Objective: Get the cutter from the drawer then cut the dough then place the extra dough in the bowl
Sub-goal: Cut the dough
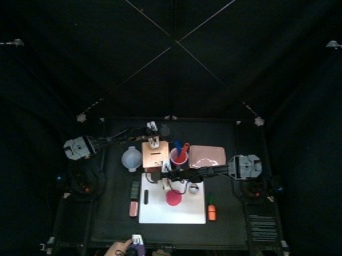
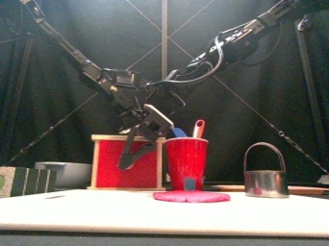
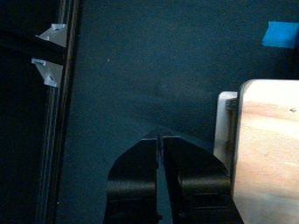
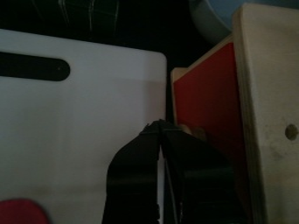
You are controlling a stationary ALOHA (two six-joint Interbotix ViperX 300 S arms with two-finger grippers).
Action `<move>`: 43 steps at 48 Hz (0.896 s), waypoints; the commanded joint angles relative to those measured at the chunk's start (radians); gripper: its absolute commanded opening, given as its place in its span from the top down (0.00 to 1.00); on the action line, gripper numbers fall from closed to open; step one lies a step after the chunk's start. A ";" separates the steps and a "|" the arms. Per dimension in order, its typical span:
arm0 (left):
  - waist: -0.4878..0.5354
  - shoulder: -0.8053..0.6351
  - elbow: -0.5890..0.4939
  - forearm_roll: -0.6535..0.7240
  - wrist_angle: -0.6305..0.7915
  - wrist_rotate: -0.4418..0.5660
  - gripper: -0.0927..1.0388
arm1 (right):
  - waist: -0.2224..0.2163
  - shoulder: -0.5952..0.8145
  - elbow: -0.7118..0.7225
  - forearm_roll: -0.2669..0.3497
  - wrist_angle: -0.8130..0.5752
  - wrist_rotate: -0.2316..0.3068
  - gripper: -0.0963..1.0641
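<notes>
Beside the box (image 2: 108, 165), left gripper (image 3: 159, 136) is pinched closed over the table (image 3: 128, 70); right gripper (image 4: 160, 127), likewise closed, hangs above the board (image 4: 82, 105) by the drawer (image 4: 208, 96).

Top looks down, front level; close wrist views share the box (image 3: 268, 149).

Robotics laboratory test booth, black curtains (image 1: 80, 60) hanging behind and beside a small black surface (image 1: 110, 215), left arm (image 2: 64, 45) and right arm (image 2: 238, 36) reaching down over it, toy kitchenware standing on it, a red cup (image 2: 187, 165), a metal cutter (image 2: 266, 173).
</notes>
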 commanded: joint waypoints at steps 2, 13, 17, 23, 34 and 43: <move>-0.002 -0.012 -0.029 0.000 -0.005 0.002 0.56 | -0.025 -0.008 -0.040 -0.025 -0.008 -0.002 0.83; -0.002 -0.012 -0.029 0.002 -0.005 0.005 0.56 | -0.035 0.023 -0.074 -0.057 -0.008 -0.002 0.83; -0.002 -0.012 -0.029 0.002 -0.005 0.006 0.56 | -0.038 0.028 -0.083 -0.063 -0.008 0.000 0.83; -0.002 -0.012 -0.028 -0.002 -0.005 0.006 0.56 | -0.038 0.028 -0.084 -0.060 -0.003 0.002 0.83; -0.012 -0.020 -0.018 -0.014 -0.005 0.006 0.56 | -0.035 0.017 -0.060 -0.055 0.015 0.005 0.83; -0.020 -0.021 -0.011 -0.029 -0.003 0.005 0.56 | -0.034 0.005 -0.048 -0.049 0.038 0.008 0.83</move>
